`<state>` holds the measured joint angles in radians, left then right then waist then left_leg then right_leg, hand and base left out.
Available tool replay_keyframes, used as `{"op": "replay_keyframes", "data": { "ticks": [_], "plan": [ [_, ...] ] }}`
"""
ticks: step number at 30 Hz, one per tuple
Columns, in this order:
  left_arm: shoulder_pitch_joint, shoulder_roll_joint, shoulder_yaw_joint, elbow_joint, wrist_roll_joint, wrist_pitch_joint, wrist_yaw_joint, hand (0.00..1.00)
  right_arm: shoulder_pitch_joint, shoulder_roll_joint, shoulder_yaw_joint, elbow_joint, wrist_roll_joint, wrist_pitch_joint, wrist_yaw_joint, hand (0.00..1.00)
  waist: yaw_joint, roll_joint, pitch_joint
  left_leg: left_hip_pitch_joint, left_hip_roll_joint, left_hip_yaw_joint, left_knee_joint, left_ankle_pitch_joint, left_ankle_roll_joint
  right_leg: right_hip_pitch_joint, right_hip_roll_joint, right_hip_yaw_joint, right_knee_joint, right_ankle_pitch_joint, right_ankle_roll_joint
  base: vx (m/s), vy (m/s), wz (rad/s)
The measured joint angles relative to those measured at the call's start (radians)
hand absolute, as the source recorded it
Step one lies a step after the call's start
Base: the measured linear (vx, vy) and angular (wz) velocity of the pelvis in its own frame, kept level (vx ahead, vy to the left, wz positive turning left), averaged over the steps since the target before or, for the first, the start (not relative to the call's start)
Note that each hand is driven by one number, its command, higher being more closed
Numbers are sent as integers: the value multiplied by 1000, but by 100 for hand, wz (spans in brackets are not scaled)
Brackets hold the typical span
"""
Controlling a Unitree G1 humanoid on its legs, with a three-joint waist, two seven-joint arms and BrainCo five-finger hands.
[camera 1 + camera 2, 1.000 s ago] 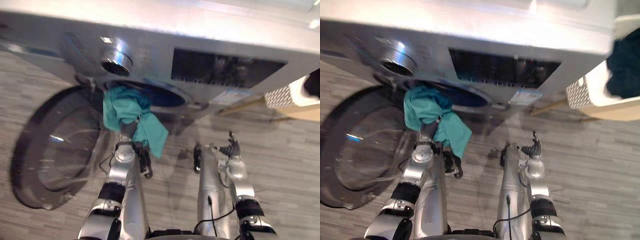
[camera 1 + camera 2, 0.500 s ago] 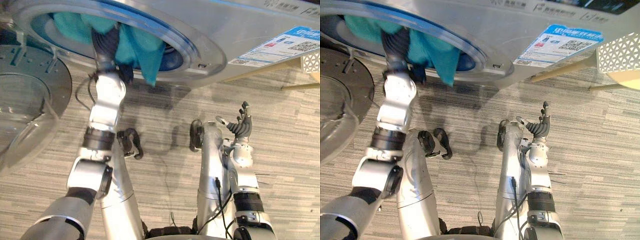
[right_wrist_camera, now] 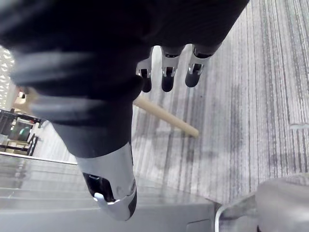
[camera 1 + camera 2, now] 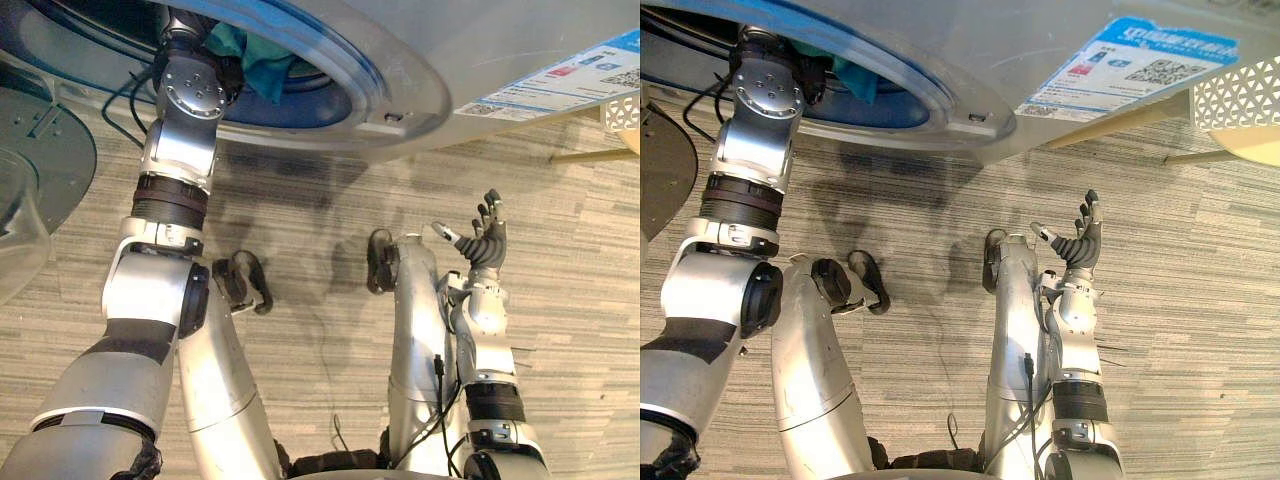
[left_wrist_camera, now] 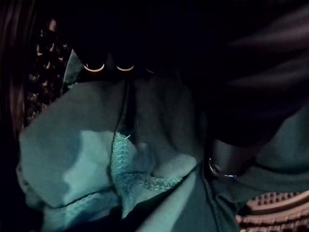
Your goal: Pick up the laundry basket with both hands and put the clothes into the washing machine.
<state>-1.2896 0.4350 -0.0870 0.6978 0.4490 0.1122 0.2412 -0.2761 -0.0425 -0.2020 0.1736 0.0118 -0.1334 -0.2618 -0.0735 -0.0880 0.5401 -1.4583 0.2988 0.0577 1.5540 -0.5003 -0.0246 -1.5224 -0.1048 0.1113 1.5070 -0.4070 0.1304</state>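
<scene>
Teal cloth (image 4: 262, 55) now almost wholly inside the washing machine (image 4: 420, 60), my left hand (image 5: 95, 60) deeper in; its grip I cannot tell; right hand (image 4: 487, 240) open; release next, I reckon.

Left arm (image 4: 178, 160) stretched forward; right hand (image 4: 484, 243) raised, fingers relaxed.

Crumpled teal garment (image 5: 72, 164) deep inside the open washing machine (image 4: 480, 40)
</scene>
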Motion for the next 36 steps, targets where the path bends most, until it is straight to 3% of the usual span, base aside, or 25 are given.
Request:
{"op": "replay_keyframes", "data": {
  "ticks": [3,7,10,16,22,24,26,28,30,31,33,34,36],
  "plan": [
    [-14,11,-30,10,95,1,-23,0,2,-7,-5,8,7,-11,21,0,2,0,0,-1,-1,0,0,0,0,0,-1,0,0,0,0,0,0,0],
    [-32,11,-26,9,97,0,-19,0,4,-7,-5,8,15,-12,26,0,2,0,0,-2,-3,0,-11,2,-2,0,-2,-2,-8,0,0,16,-2,0],
    [-32,10,-3,8,44,0,-10,0,4,-6,-8,8,15,-12,25,0,3,0,0,-2,-4,-2,-19,4,-6,0,-3,-6,-13,0,-1,42,-8,1],
    [98,-12,144,-152,-137,-15,100,0,19,4,-4,35,13,8,18,0,7,1,0,43,-13,-22,-69,23,-28,60,-13,-39,-46,-6,-13,44,-18,8],
    [587,-151,217,-321,-333,-53,95,0,111,35,-4,50,2,79,16,0,55,6,-16,292,-24,-30,-254,62,-69,316,-31,-107,-187,-19,-55,68,-82,15],
    [755,-216,216,-343,-391,-59,72,0,152,35,-5,51,-13,101,21,0,67,7,-85,333,-24,-29,-315,77,-80,360,-33,-123,-237,-18,-67,87,-74,11],
    [939,-289,207,-349,-436,-69,36,0,192,34,-17,51,-21,113,25,0,88,9,-113,443,-28,-26,-396,93,-97,469,-36,-145,-300,-21,-77,129,-81,13],
    [1061,-334,205,-347,-458,-80,2,0,210,34,-22,80,-22,120,28,0,90,15,-137,532,-37,-24,-462,104,-104,561,-38,-163,-357,-21,-78,132,-69,12],
    [1174,-369,202,-308,-466,-85,-37,0,250,34,-28,138,-22,123,34,0,94,20,-158,681,-42,-11,-572,126,-112,710,-39,-185,-454,-11,-89,170,-61,13],
    [1188,-372,203,-299,-468,-87,-42,0,256,34,-28,146,-21,124,36,0,95,22,-165,698,-43,-9,-584,128,-112,727,-39,-187,-467,-9,-90,172,-31,7],
    [1271,-386,212,-182,-478,-96,-68,0,306,34,-28,252,-20,140,51,0,96,30,-213,881,-53,24,-739,164,-112,898,-38,-198,-605,18,-82,213,2,2],
    [1278,-388,213,-168,-477,-96,-69,0,312,34,-28,266,-19,142,51,0,96,32,-220,899,-54,29,-759,169,-111,916,-38,-199,-624,24,-81,196,32,-1],
    [1325,-400,220,-81,-476,-98,-88,0,357,34,-31,356,-17,143,62,0,94,58,-275,1033,-56,57,-897,208,-109,1051,-30,-220,-771,71,-70,157,53,-5]
  ]
}}
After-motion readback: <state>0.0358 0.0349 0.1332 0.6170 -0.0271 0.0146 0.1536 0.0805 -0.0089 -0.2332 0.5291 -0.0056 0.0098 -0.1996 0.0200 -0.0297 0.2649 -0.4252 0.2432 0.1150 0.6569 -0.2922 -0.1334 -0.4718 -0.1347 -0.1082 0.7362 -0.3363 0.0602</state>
